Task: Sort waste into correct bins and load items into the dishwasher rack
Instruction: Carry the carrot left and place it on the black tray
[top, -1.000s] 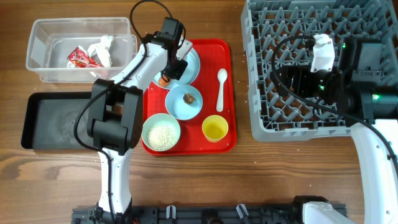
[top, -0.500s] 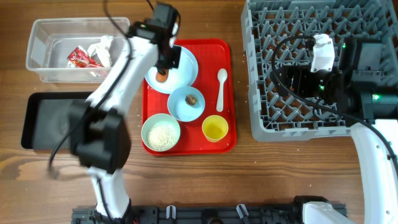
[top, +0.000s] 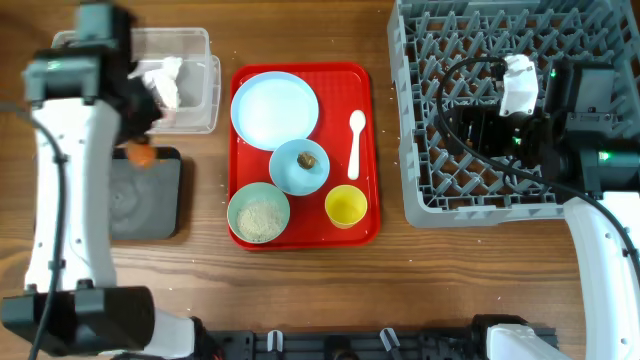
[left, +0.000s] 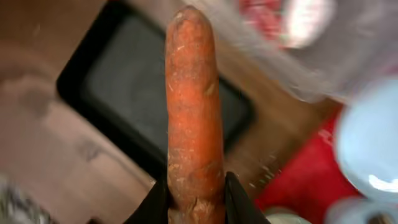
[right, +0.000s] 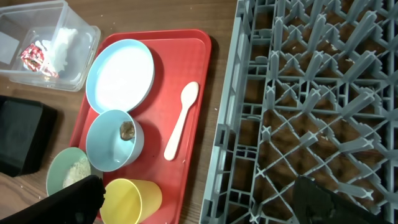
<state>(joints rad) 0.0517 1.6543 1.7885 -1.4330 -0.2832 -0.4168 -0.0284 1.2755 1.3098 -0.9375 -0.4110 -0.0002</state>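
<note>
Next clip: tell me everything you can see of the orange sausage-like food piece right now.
The orange sausage-like food piece is a long cylinder with a rounded end and matte, slightly wrinkled, flecked orange skin. It looks whole. The left claw pinches it near one end, a dark finger on each side, with the free end pointing away from the wrist camera. From overhead it shows as a small orange spot at the edge of the black tray nearest the clear tub, apparently touching only the claw.

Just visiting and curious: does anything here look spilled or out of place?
Tiny white specks, maybe rice, lie on the bare wood between the red tray and grey rack. Nothing else looks askew.
</note>
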